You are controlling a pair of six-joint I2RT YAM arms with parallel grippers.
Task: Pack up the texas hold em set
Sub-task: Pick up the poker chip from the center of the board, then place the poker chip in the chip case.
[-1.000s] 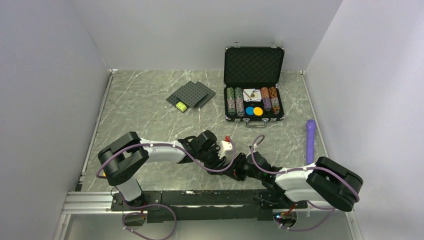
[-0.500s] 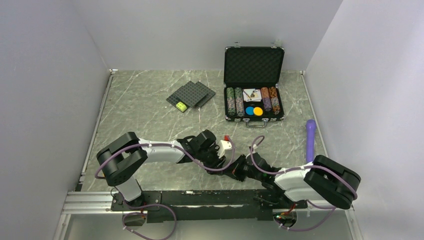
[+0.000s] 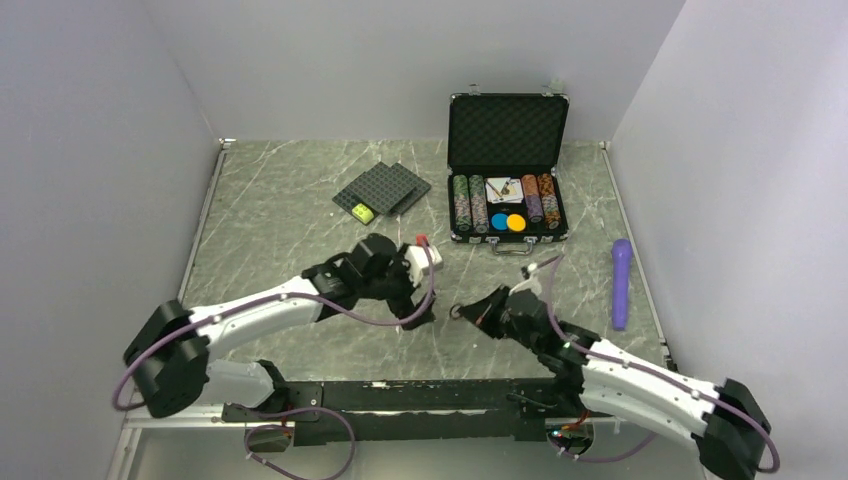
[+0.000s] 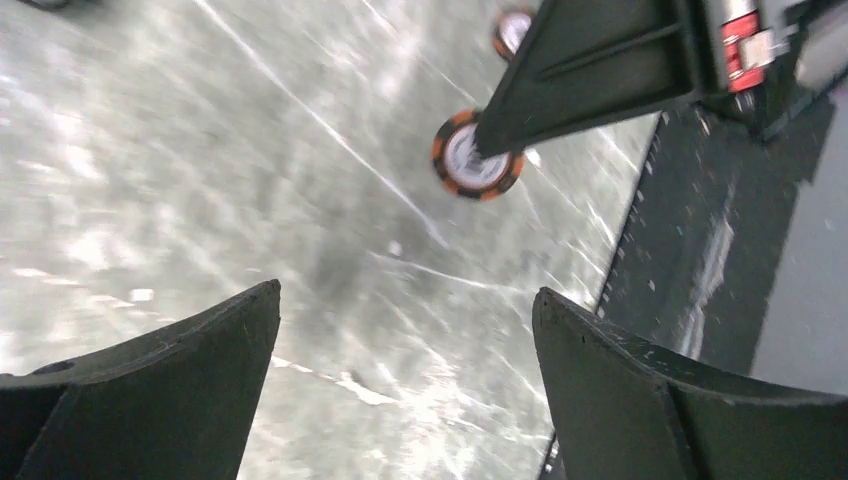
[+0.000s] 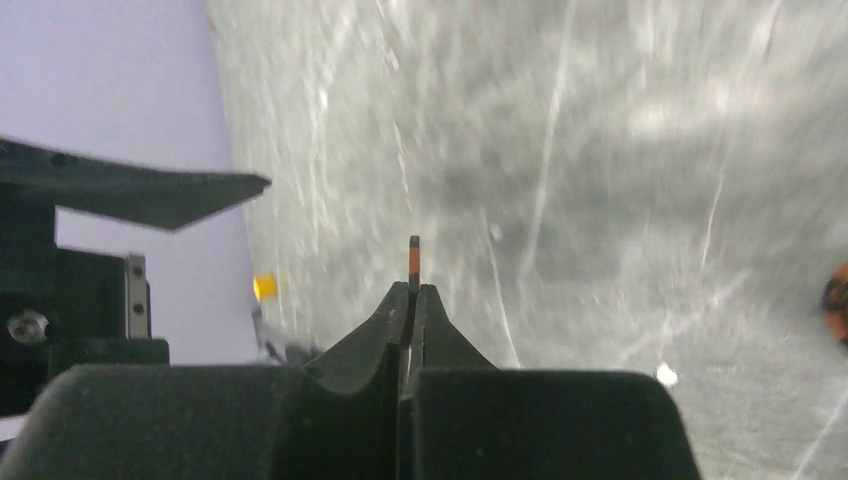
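The right claw (image 3: 460,310) is clenched on an orange-and-black poker chip (image 4: 462,170), pinching it by the rim between its fingertips, just above the marbled grey tabletop (image 3: 290,220). From the right wrist view, the chip (image 5: 413,252) shows edge-on, standing up out of the pressed-together fingers (image 5: 385,320).

Facing it, the left claw (image 3: 416,322) is released, its jaws spread wide with nothing between them. The held chip hangs just beyond the left claw's tips and touches neither of its fingers (image 4: 180,350). The two claws are tip to tip, near each other but apart.

A second chip (image 4: 513,28) of the same colours lies flat on the tabletop, past the right claw as the left wrist camera sees it.

Well beyond both claws, at the far wall, the black silver-edged briefcase (image 3: 508,130) stands open with its foam-lined lid upright. Its tray holds rows of chips (image 3: 470,203), the cards (image 3: 503,187), a blue disc (image 3: 498,221) and an orange disc (image 3: 516,222).

To the left of the case, ahead of the left claw, lie dark grey studded plates (image 3: 385,188) with a yellow-green brick (image 3: 362,212) on their near corner. A purple stick (image 3: 621,280) lies on the tabletop out to the right of the right claw, near the side wall.
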